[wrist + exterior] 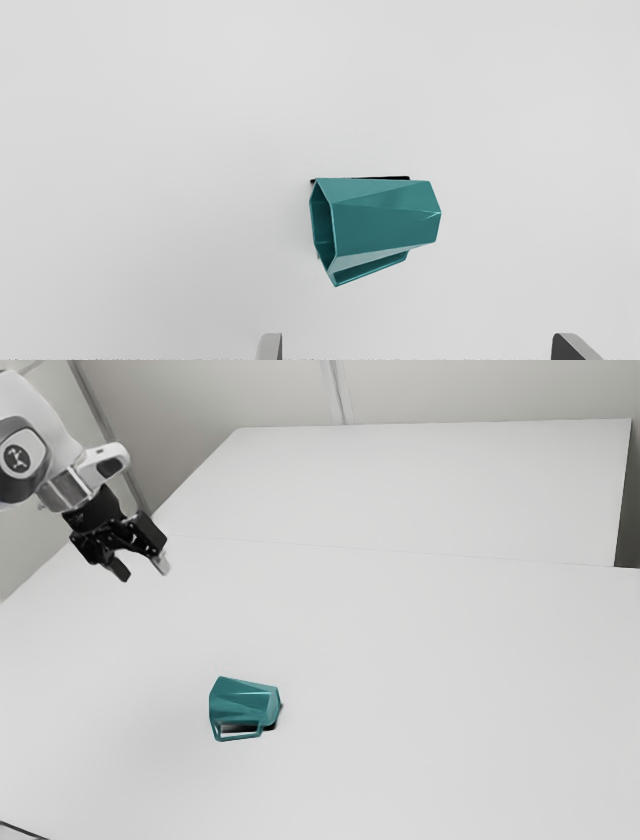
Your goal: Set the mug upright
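On the white table (430, 650), teal mug (240, 700) is down on its side, not upright. Position: exterior view's lower part, off toward that view's left. Body is faceted, flat panels, wider at the mouth than at the base. Wrist view looks partway into the open mouth (324, 227). Handle (371, 273) sticks out sideways from the body, on the flank nearer the fingertips in the wrist view; exterior view has it on the side facing the camera. Thin black strip (380, 178) along the opposite flank in the wrist view.

Gripper (141, 568) is spread, wide gap between the two fingers (270, 347), nothing pinched. It hangs above the table, well apart from the mug, up and toward the exterior view's left. No contact with mug or table. Fingers point down at a slant in the exterior view.

Arm (35, 435), white, comes in from the exterior view's upper left. Beyond the mug, a faint seam (330, 546) crosses the tabletop. Pale wall (450, 390) behind the far edge. Short dark line (20, 830) in the exterior view's lower left corner; can't tell what it is.
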Robot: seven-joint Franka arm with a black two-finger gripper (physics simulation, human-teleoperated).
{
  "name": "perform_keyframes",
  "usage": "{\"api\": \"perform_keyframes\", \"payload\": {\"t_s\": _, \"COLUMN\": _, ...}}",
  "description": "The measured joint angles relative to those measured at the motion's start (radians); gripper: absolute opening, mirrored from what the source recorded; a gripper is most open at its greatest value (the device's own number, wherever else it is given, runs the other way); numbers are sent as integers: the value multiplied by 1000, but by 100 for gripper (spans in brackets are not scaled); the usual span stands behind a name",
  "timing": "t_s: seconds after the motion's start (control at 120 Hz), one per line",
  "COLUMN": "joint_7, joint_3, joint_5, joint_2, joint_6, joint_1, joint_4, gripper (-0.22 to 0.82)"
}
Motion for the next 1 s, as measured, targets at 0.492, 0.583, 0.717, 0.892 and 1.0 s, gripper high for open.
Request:
{"api": "perform_keyframes", "payload": {"t_s": 0.492, "joint_7": -16, "joint_3": 0, "joint_5": -140, "joint_2": -160, "joint_6": 45, "joint_1": 65, "joint_4": -278, "gripper": 57}}
{"api": "perform_keyframes", "payload": {"t_s": 0.583, "joint_7": 0, "joint_3": 1, "joint_5": -159, "joint_2": -160, "joint_6": 39, "joint_1": 82, "joint_4": -303, "gripper": 56}}
{"api": "perform_keyframes", "payload": {"t_s": 0.717, "joint_7": 42, "joint_3": 6, "joint_5": -183, "joint_2": -159, "joint_6": 16, "joint_1": 108, "joint_4": -335, "gripper": 55}}
{"api": "perform_keyframes", "payload": {"t_s": 0.892, "joint_7": 122, "joint_3": 28, "joint_5": -217, "joint_2": -155, "joint_6": -20, "joint_1": 125, "joint_4": -372, "gripper": 55}}
{"api": "perform_keyframes", "payload": {"t_s": 1.0, "joint_7": 185, "joint_3": 57, "joint_5": -233, "joint_2": -139, "joint_6": -28, "joint_1": 127, "joint_4": -391, "gripper": 55}}
